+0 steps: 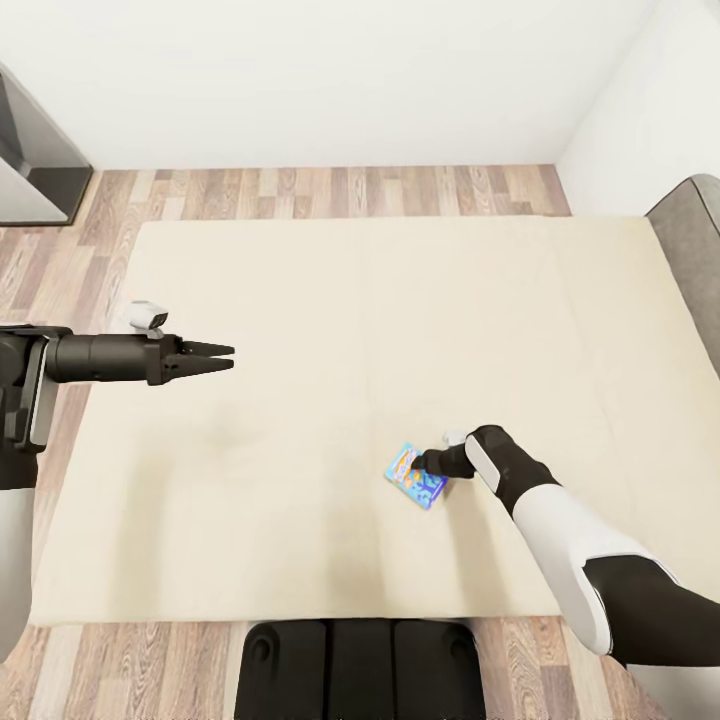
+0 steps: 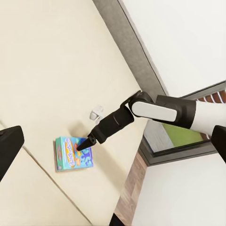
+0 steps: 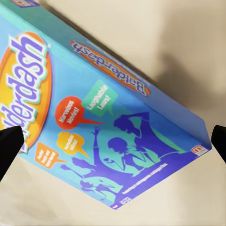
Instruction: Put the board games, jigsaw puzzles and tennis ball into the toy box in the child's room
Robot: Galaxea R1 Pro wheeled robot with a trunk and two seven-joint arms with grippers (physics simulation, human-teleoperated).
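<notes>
From the head camera, the bed filled most of the scene, its beige mattress bare apart from one small blue board game that lay flat near the bed's near edge, toward the side with the grey headboard. The right gripper reached down to that box, its tip at the box's edge; how far its fingers stood apart could not be told from here. The left gripper hung above the mattress on the far side from the headboard, well apart from the box, with its two pointed fingers spread wide and nothing between them. Wood-plank floor ran past the far edge of the bed to a white wall.

In the left wrist camera, the board game lay flat on the mattress beside the seam between its two parts. The right gripper touched the box at the edge nearer the headboard. A window frame showed past the headboard.

In the right wrist camera, the board game lay close below, blue with purple figures and an orange oval reading "Balderdash". One dark fingertip and its partner stood spread wide, one off each end of the box, gripping nothing.
</notes>
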